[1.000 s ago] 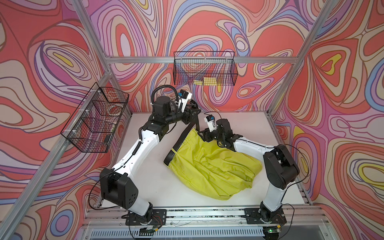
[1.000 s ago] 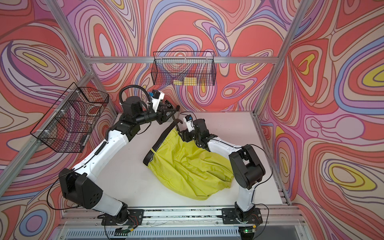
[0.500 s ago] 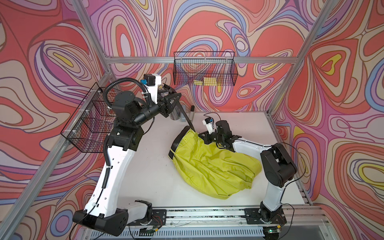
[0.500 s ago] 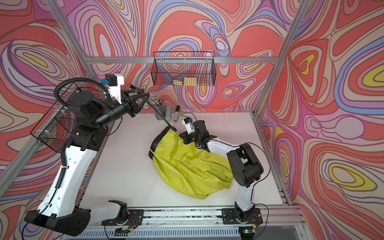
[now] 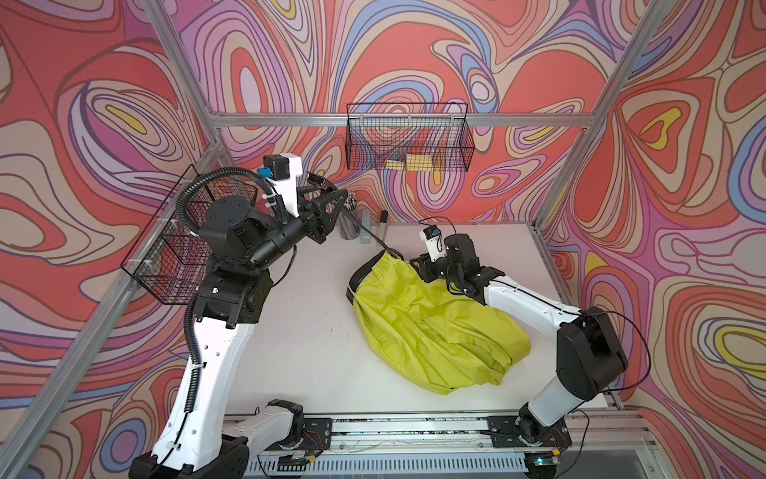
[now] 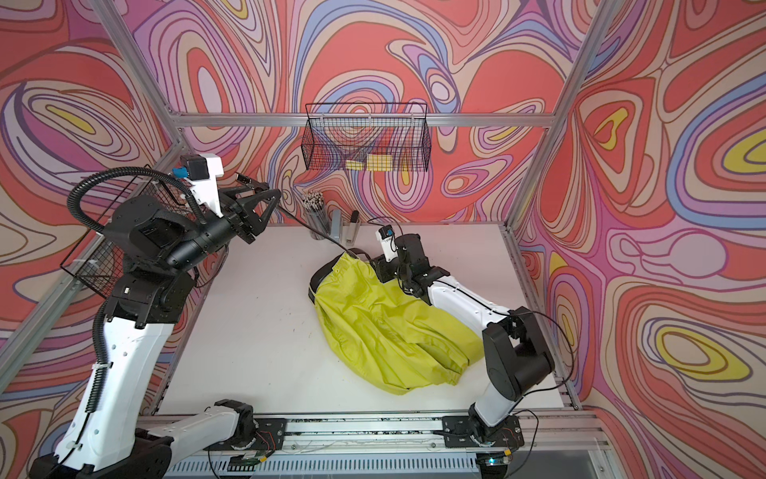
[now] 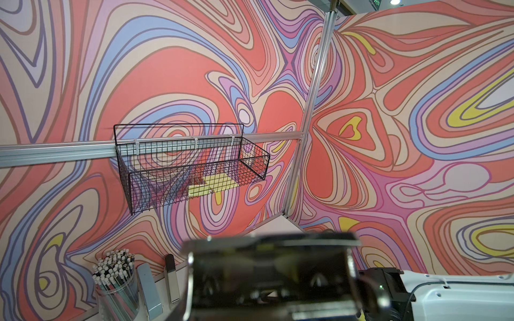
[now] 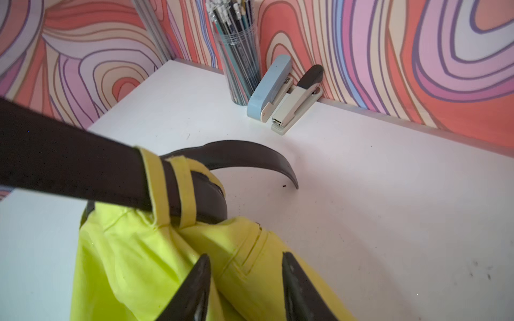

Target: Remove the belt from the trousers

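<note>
Left fingers (image 5: 335, 199) grip the belt (image 8: 83, 172), taut above the trousers (image 5: 427, 327). Right fingers (image 8: 194, 289) spread open over the trousers.

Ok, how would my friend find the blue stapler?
Go to the table's far edge, by the swirly wall. A clear cup of pens stands there with two staplers beside it. The blue stapler is the one next to the cup; the other stapler is white with a dark top.

A white bench (image 5: 306, 331) carries, along the back wall, a clear cup of pencils (image 8: 237, 64), a light-blue stapler (image 8: 268, 89) just beside it, then a white-and-grey stapler (image 8: 297, 100). 2 black wire baskets hang above: the back basket (image 5: 408, 137) holds yellow pads (image 5: 416, 162), and the side basket (image 5: 166, 265) is on the left wall.
</note>
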`<state>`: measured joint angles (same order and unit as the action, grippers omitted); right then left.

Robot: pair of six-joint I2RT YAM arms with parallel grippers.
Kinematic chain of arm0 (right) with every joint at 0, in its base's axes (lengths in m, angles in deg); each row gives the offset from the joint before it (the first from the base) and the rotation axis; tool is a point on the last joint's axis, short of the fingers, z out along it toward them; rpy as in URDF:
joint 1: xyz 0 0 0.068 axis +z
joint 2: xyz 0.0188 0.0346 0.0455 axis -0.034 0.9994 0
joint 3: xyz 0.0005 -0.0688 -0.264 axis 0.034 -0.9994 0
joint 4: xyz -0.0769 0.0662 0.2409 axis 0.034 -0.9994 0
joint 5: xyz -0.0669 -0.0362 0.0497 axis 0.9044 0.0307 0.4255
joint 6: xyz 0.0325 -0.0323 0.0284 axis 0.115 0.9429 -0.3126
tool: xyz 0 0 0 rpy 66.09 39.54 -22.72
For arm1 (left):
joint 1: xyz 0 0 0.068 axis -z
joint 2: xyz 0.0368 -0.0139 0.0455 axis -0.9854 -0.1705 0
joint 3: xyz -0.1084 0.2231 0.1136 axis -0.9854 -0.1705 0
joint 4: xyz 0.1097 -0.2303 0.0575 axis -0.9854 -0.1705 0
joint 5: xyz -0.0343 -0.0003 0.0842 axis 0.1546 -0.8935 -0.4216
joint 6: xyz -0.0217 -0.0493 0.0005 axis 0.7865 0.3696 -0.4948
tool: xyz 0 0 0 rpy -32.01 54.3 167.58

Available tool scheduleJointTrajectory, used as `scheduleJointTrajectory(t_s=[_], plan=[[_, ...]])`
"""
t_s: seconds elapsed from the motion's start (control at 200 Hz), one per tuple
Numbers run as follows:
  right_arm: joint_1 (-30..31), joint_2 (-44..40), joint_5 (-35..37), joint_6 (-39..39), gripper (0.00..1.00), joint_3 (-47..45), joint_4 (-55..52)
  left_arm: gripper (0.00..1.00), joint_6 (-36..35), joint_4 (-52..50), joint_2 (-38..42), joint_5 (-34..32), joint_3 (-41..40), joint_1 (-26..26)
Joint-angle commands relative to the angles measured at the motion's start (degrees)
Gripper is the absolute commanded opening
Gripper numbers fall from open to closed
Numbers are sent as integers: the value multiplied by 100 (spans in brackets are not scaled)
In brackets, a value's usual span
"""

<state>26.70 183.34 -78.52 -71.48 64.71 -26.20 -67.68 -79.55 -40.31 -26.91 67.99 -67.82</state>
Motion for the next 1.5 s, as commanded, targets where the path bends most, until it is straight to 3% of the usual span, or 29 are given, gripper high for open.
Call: scheduleJointTrajectory(t_s=[0.0, 0.135, 0.18, 0.511, 0.611, 0.771, 1.002, 1.172, 1.357, 1.492], plan=[[181, 11, 196, 486, 64, 298, -662, 0, 287, 484, -12, 118, 223, -35], [368, 420, 68, 674, 68, 634, -856, 0, 432, 512, -80, 254, 253, -34], [407, 610, -39, 680, 76, 764, -931, 0, 457, 479, -91, 263, 263, -42], [518, 1652, 299, 545, 74, 987, -1136, 0, -18, -463, 46, -384, 795, -43], [453, 1813, 514, 434, 55, 967, -1252, 0, -156, -618, 144, -646, 901, -45], [189, 1766, 1022, 169, 0, 854, -1269, 0, -511, -985, 249, -973, 1374, -41], [-325, 1223, 2002, -159, 0, 804, -1293, 0, -791, -1297, 532, -1515, 1714, -41], [-419, 585, 2036, -60, 0, 702, -1088, 0, -417, -1196, 687, -1539, 412, -41], [-362, -418, 1861, -21, 0, 307, -725, 0, 210, -963, 205, -520, -1783, -46], [-225, -904, 1757, 287, 0, 261, -769, 5, 123, -280, -206, -43, -2990, -42]])
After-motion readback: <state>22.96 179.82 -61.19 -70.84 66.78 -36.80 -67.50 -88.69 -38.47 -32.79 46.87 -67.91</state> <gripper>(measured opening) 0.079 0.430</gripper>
